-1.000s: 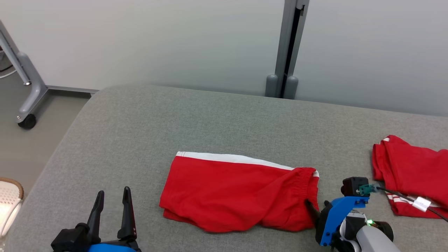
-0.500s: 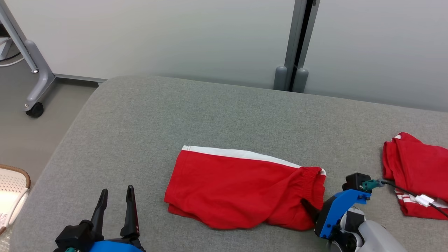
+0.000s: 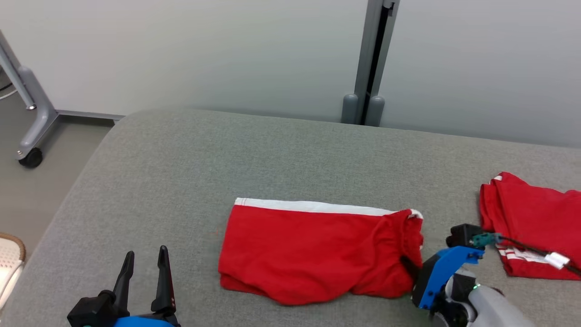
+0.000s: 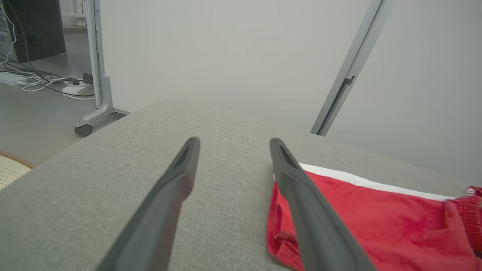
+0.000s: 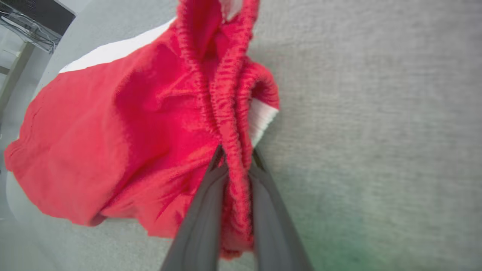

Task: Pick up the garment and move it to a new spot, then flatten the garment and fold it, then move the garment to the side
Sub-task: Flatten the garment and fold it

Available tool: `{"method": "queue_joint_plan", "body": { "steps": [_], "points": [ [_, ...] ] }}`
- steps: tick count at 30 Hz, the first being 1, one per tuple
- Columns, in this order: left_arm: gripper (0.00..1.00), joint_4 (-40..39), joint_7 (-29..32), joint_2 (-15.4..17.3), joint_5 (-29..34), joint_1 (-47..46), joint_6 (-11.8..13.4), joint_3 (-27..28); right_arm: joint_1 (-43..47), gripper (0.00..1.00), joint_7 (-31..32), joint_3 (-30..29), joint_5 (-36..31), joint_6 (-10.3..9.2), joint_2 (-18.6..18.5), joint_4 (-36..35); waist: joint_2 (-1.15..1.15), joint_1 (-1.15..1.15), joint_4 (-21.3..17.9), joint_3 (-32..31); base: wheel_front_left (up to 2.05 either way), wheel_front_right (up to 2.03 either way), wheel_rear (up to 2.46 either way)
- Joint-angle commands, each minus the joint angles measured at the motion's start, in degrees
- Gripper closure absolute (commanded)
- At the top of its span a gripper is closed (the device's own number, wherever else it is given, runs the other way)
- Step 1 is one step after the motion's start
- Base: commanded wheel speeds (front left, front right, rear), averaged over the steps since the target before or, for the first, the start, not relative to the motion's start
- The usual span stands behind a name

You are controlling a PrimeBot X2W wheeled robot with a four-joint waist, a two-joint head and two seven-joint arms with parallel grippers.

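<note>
A folded pair of red shorts with a white stripe, the garment [image 3: 313, 250], lies on the grey cushioned surface [image 3: 227, 154]. My right gripper [image 3: 408, 265] is at its right end, shut on the gathered elastic waistband [image 5: 235, 150], which bunches up between the two fingers [image 5: 205, 210]. The cloth rises slightly at that end. My left gripper [image 3: 143, 263] stands open at the lower left, apart from the garment; in the left wrist view its right finger [image 4: 301, 195] overlaps the garment's left edge [image 4: 376, 222].
A second red garment [image 3: 531, 222] lies at the right edge of the surface, with my right arm's cable [image 3: 531, 252] across it. A grey post [image 3: 367, 63] stands behind, a wheeled frame leg [image 3: 27, 113] on the floor at left, and a wicker basket [image 3: 9, 263].
My right gripper has closed on the waistband, which now bunches and lifts toward it. The head camera shifted a little. My left gripper stays open in place.
</note>
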Motion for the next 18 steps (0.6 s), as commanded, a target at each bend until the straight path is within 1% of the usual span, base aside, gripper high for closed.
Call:
{"method": "queue_joint_plan", "body": {
  "steps": [1,4,8,12,15,18],
  "points": [
    [0.0,-0.1,-0.3,-0.2,0.1,0.8,-0.3,0.2,-0.8,1.0,-0.5,0.7,-0.4,0.02,-2.3,-1.2,-0.01,-0.01,-1.4,-0.8,0.0,0.0,0.0],
    [0.0,0.0,-0.3,-0.2,0.3,1.2,-0.4,0.3,-1.1,1.0,0.5,1.7,-0.4,0.02,-5.3,-3.4,-0.01,-0.01,-2.9,-1.4,0.0,0.0,0.0],
    [0.0,-0.1,-0.3,-0.2,0.3,1.6,-0.4,1.0,-0.8,1.0,3.8,2.4,1.7,0.02,-8.2,-7.4,-0.01,-0.01,-4.8,-2.1,0.0,0.0,0.0],
    [0.0,0.2,-0.3,-0.3,0.5,1.5,-0.4,0.8,0.6,1.0,9.6,-0.2,10.5,0.03,-6.8,-12.9,-0.01,-0.01,-5.6,-2.4,0.0,0.0,0.0],
    [0.0,0.3,-0.3,-0.4,0.5,1.1,-0.5,0.4,1.0,1.0,13.8,-3.5,18.9,0.03,-4.1,-17.4,-0.01,-0.01,-5.5,-2.4,0.0,0.0,0.0],
    [0.0,0.6,-0.3,-0.4,0.4,0.6,-0.5,-0.1,1.4,1.0,17.3,-6.3,25.3,0.03,-1.6,-19.0,-0.01,-0.01,-4.2,-2.2,0.0,0.0,0.0]
  ]
}}
